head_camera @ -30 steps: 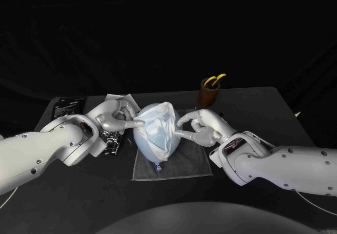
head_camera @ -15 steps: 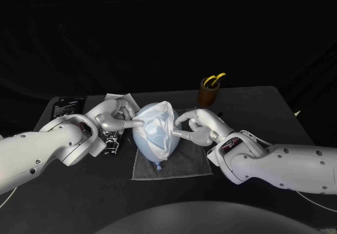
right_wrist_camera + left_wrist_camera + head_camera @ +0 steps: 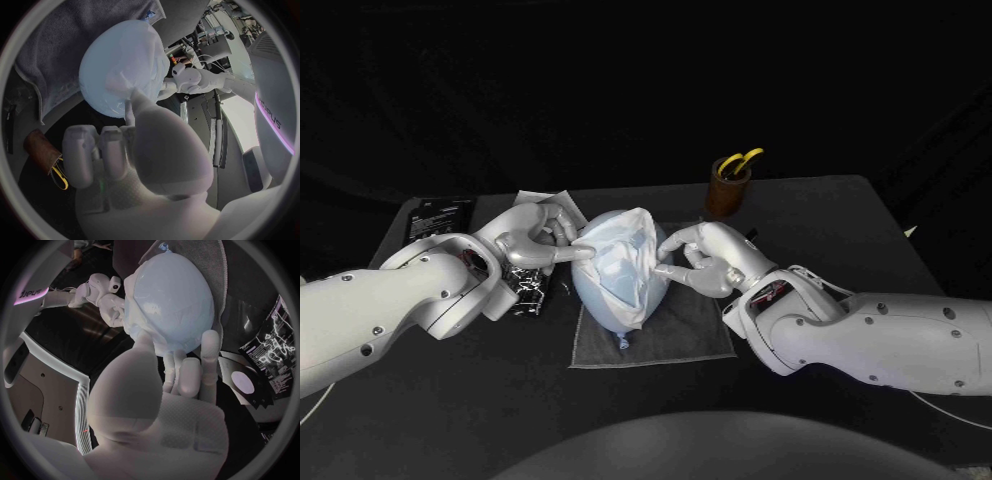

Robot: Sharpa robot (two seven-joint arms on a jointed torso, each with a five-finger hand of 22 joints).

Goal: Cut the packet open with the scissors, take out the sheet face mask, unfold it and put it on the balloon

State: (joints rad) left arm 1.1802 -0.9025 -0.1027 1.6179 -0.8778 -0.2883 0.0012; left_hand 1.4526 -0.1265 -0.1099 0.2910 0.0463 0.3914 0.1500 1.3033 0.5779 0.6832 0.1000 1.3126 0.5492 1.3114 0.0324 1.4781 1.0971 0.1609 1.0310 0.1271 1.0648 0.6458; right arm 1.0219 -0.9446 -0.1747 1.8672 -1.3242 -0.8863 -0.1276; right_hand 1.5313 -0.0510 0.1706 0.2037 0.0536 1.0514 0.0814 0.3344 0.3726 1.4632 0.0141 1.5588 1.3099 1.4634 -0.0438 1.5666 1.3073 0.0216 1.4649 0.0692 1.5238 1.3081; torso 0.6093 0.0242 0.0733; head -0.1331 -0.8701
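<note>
A pale blue balloon (image 3: 620, 275) lies on a grey towel (image 3: 682, 338) at the table's middle, with the white sheet mask (image 3: 632, 243) draped over its upper part. My left hand (image 3: 531, 236) is at the balloon's left side and presses the mask's edge against it with the thumb. On the other side, my right hand (image 3: 711, 258) pinches a fold of the mask. The left wrist view has the balloon (image 3: 172, 295) just past my left hand (image 3: 175, 380). In the right wrist view my right hand (image 3: 125, 145) touches the balloon (image 3: 119, 70).
Yellow-handled scissors (image 3: 741, 160) stand in a brown holder (image 3: 727, 195) behind the right hand. The cut black packet (image 3: 528, 288) lies left of the towel under my left forearm. A white sheet (image 3: 538, 203) and a black box (image 3: 437, 220) lie at the back left.
My right hand and forearm have edged a little left toward the balloon. The left hand, balloon and mask have stayed in place.
</note>
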